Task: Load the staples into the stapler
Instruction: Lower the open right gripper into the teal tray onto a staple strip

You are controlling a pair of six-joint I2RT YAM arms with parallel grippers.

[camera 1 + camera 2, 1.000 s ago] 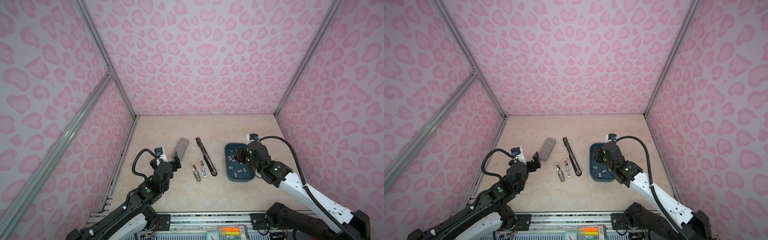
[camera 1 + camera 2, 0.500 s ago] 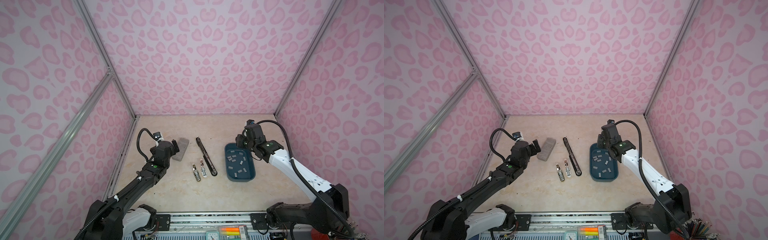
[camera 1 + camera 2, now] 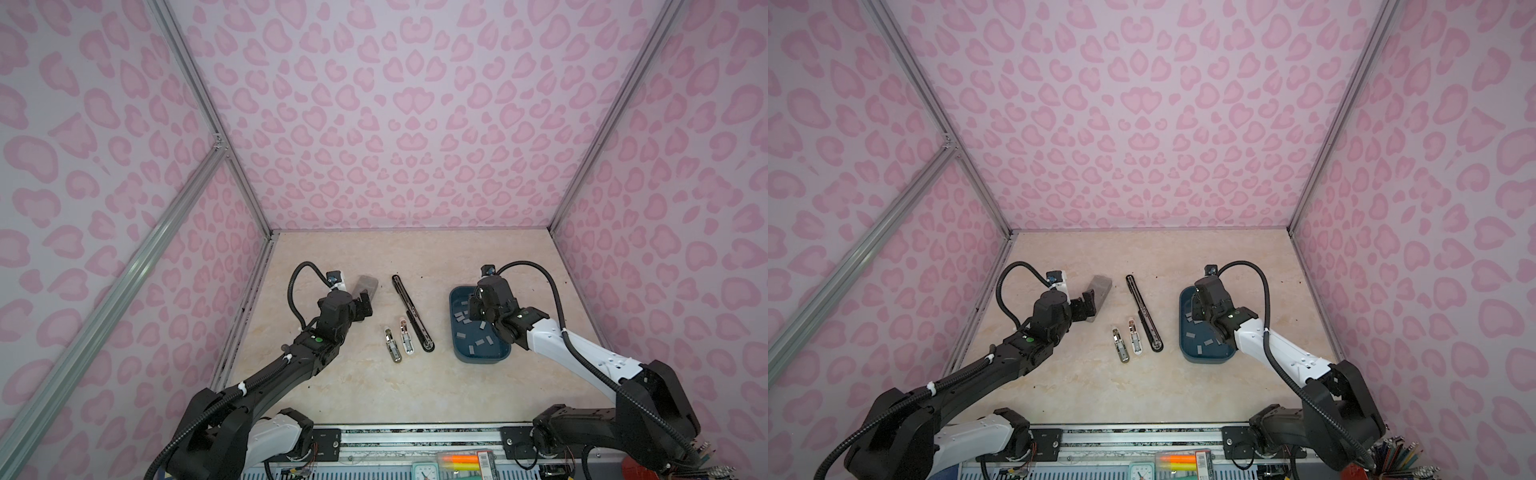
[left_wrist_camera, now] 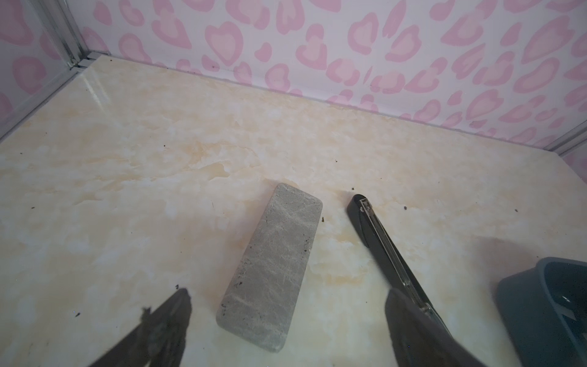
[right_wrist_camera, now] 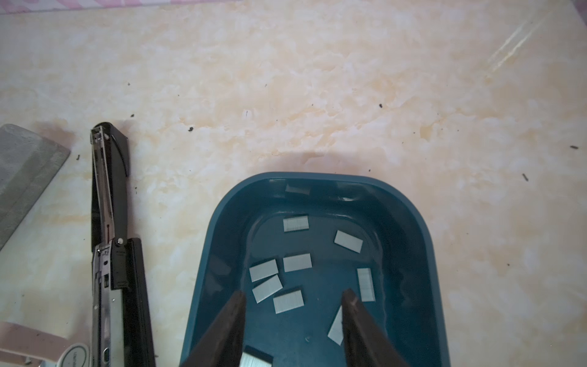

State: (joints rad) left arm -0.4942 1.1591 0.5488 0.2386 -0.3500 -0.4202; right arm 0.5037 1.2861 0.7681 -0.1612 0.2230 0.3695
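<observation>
A long grey speckled block (image 3: 365, 286) lies flat on the pale marbled tabletop (image 3: 415, 257), over to the left and angled. Nearer the middle, two small pieces sit side by side and apart: a silver one (image 3: 392, 345) and a white one with a rose-gold end (image 3: 406, 336). To the right sits a dark blue tray (image 3: 482, 358) with rounded corners. Dark specks dot the surface. Pink heart-patterned walls (image 3: 395, 124) close in three sides, held by aluminium framing (image 3: 219, 145). Along the front rail there's a small clock (image 3: 423, 471) and a clear box of highlighters (image 3: 461, 461).
</observation>
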